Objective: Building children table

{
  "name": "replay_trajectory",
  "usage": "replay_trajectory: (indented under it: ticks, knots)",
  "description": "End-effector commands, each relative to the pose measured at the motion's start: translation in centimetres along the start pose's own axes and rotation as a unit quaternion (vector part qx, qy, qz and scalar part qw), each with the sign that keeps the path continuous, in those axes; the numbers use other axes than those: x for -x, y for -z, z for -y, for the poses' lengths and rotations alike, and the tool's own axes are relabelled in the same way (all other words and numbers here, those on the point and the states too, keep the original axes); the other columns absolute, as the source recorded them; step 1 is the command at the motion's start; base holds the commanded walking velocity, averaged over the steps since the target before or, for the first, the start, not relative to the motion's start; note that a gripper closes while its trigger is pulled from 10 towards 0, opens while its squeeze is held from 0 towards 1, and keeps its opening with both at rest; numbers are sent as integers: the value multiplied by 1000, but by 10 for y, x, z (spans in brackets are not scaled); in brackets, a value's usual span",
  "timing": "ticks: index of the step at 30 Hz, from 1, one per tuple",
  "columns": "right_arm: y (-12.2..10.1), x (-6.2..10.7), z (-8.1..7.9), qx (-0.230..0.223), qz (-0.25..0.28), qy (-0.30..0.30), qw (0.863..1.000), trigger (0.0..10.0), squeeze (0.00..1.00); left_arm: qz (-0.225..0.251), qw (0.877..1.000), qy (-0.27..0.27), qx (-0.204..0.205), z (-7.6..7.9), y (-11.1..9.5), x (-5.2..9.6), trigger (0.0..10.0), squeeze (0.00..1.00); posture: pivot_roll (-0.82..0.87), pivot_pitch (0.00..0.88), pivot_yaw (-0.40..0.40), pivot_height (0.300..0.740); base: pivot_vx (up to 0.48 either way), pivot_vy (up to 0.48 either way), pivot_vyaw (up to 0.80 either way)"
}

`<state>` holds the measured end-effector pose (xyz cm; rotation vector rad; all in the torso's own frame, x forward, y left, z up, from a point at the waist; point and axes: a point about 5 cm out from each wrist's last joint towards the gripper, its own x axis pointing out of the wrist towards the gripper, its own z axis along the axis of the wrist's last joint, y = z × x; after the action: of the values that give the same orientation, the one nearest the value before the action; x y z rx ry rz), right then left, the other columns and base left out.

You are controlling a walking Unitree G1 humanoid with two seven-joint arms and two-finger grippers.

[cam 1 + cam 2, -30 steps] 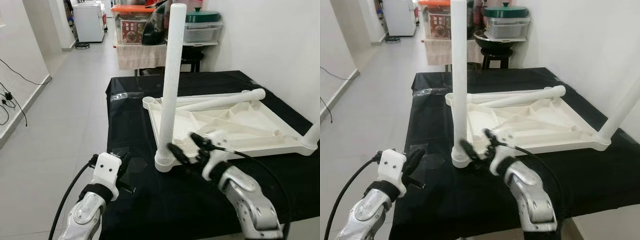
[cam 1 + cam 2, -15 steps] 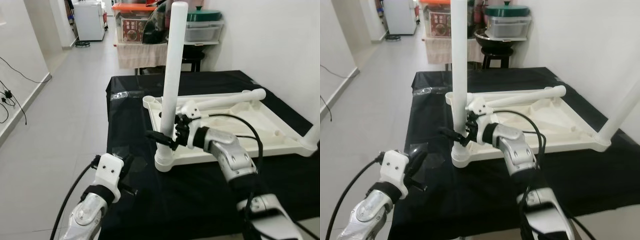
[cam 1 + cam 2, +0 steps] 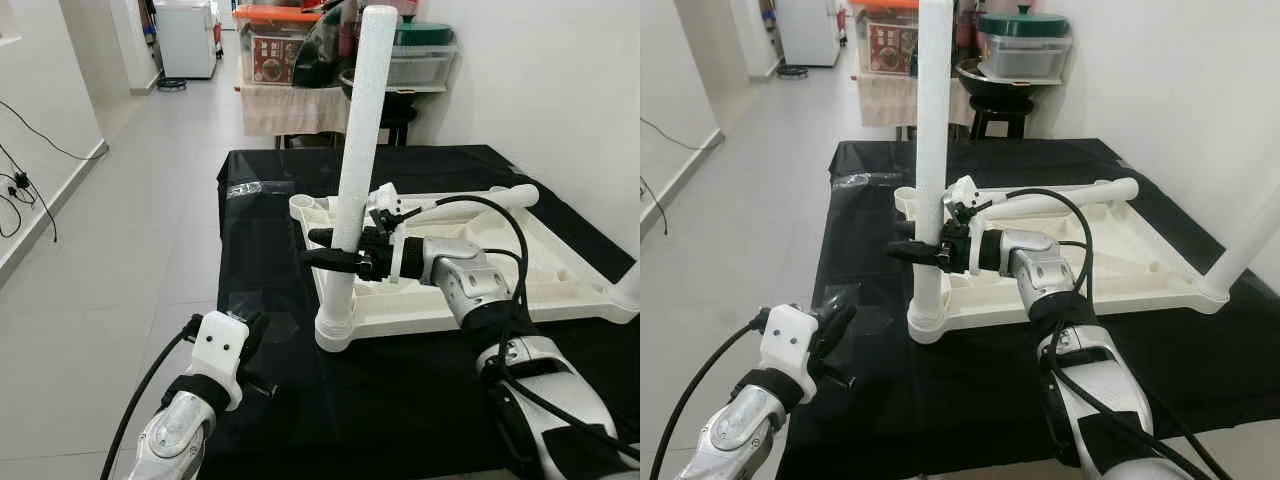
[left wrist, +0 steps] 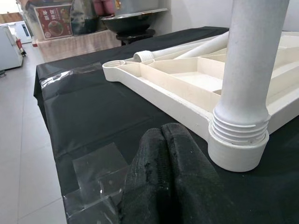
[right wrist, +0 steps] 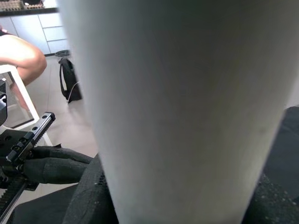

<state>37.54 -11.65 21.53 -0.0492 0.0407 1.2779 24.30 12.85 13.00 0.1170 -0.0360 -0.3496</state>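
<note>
Raised and brought forward from its low place near the table edge a second ago, the right gripper [image 3: 335, 248] is now seen at mid-height on the upright white plastic table leg [image 3: 352, 180], with its two black fingers set one on each side of the tube and closed against it, as the right wrist view, taken up by the pale tube, bears out. That leg is seated in the near-left corner socket [image 3: 335, 332] of the upside-down white plastic children's table top [image 3: 560, 290], which is laid on the black cloth-covered table [image 3: 270, 215]. A second upright white leg [image 3: 1250, 235] is held in the near-right corner socket, and another loose white leg [image 3: 470, 202] is laid across the far side of the ribbed underside. The left gripper [image 3: 252, 350] is kept low over the near-left part of the black cloth, apart from the leg, and its fingers [image 4: 163, 158] are shown pressed together on nothing in the left wrist view, close beside the corner socket. A patch of clear tape [image 4: 96, 168] is stuck on the cloth just by those fingers. Beyond the table, a cloth-draped stand bearing stacked plastic storage boxes [image 3: 285, 55] is placed, and a white appliance [image 3: 188, 38] is seen down the tiled corridor.
</note>
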Motion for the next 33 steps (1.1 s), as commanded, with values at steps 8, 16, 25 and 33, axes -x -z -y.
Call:
replay_trajectory:
  ticks: [8,16,25,33]
  knots:
    - [16,16,1,26,-14,82,996,0,0,-2,1000,-1,-3,1,-1,0,10000,0,-3,0,-67,740,0,0,0]
    - [52,0,-37,-24,6,351,936,0,0,-6,1000,1,-11,-2,1,-2,10000,0,-39,0,-33,740,0,0,0]
    - [72,-1,-39,-56,-3,439,897,0,0,-14,999,-5,-33,-5,4,-7,10000,0,-25,0,-36,740,0,0,0]
    - [67,-7,-50,-66,-12,418,906,10000,1000,-17,999,-9,-42,-7,5,-9,10000,0,-16,0,-28,740,0,0,0]
